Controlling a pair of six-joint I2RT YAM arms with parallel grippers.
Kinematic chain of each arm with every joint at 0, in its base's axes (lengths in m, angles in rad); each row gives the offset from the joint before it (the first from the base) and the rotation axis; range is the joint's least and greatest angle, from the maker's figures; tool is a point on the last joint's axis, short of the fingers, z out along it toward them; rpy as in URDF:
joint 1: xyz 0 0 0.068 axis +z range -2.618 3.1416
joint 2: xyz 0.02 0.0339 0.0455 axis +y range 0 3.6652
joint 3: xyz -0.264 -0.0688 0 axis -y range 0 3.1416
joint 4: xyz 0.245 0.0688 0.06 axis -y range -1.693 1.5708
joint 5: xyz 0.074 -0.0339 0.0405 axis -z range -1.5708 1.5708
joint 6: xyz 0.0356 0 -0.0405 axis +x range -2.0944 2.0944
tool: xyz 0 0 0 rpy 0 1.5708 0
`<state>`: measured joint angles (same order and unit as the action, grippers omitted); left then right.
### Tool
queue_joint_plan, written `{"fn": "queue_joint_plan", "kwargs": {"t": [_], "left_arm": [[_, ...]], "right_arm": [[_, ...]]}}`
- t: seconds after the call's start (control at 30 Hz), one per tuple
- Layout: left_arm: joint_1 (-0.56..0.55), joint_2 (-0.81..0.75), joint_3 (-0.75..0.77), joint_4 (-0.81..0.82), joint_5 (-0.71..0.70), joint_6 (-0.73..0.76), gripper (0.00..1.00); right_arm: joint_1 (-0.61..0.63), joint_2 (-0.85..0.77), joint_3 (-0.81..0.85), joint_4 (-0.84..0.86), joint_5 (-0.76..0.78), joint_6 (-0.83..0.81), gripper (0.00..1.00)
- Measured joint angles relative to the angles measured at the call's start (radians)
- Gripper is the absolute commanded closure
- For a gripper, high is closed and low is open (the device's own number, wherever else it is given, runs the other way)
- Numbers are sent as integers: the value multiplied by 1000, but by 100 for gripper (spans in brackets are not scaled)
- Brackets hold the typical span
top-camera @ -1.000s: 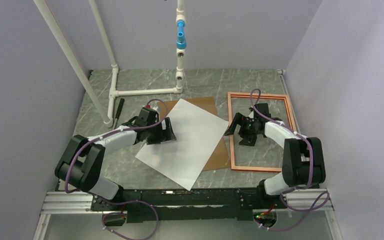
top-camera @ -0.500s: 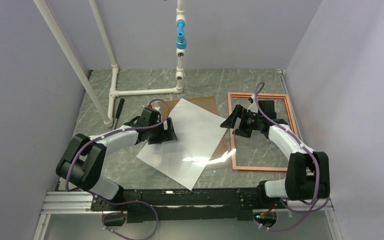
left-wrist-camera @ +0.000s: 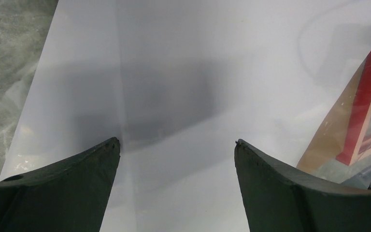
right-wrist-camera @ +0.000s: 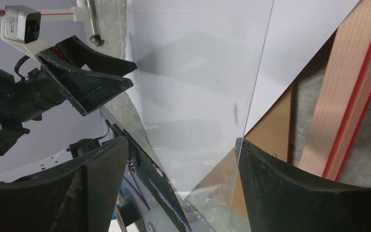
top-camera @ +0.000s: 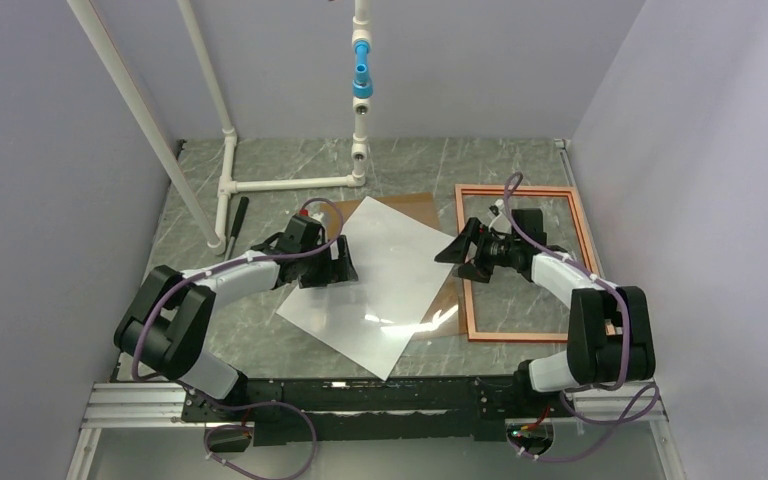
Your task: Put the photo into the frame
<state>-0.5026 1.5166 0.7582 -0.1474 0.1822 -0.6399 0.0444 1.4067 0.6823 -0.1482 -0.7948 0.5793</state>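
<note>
- The photo [top-camera: 380,275] lies white face up, directly beneath the left jaws and running on ahead of them. None of it is inside the frame [top-camera: 520,337].
- The left jaws are spread wide just above the sheet and hold nothing.
- The frame lies flat under and behind the right jaws, pale wood face up. One red-edged rail shows just past their right-hand tip, and only bare bench [top-camera: 290,170] shows in its opening.
- The right jaws also stand well apart, pointing at the photo. The thin edge of a clear pane [right-wrist-camera: 207,121] runs across the gap between them, unclamped.
- A brown backing board [top-camera: 420,208] peeks out from under the photo, ahead of the right jaws.
- Progress, as I judge it: early. Nothing is loaded, so the photo has yet to be picked up, carried across and seated in the opening.
</note>
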Motion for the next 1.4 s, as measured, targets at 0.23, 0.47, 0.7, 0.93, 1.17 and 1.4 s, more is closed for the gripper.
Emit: {"fn": "queue_joint_plan", "kwargs": {"t": [0.23,0.47,0.7,0.93,1.17,1.4], "left_arm": [[-7,14,0,21,3,-1,9],[-9,20,0,38,5,-4,9],[-12,26,5,40,5,-4,9],[-17,30,5,50,5,-5,9],[-23,17,8,42,0,-4,8],[-46,-80,8,-60,-11,-3,7]], "right_arm": [[-2,34,-56,132,-58,65,24],[-6,69,-118,265,-100,146,30],[-2,74,-134,322,-105,181,49],[22,80,-149,363,-106,217,86],[34,76,-148,356,-105,221,100],[38,-47,-41,108,-41,132,100]]}}
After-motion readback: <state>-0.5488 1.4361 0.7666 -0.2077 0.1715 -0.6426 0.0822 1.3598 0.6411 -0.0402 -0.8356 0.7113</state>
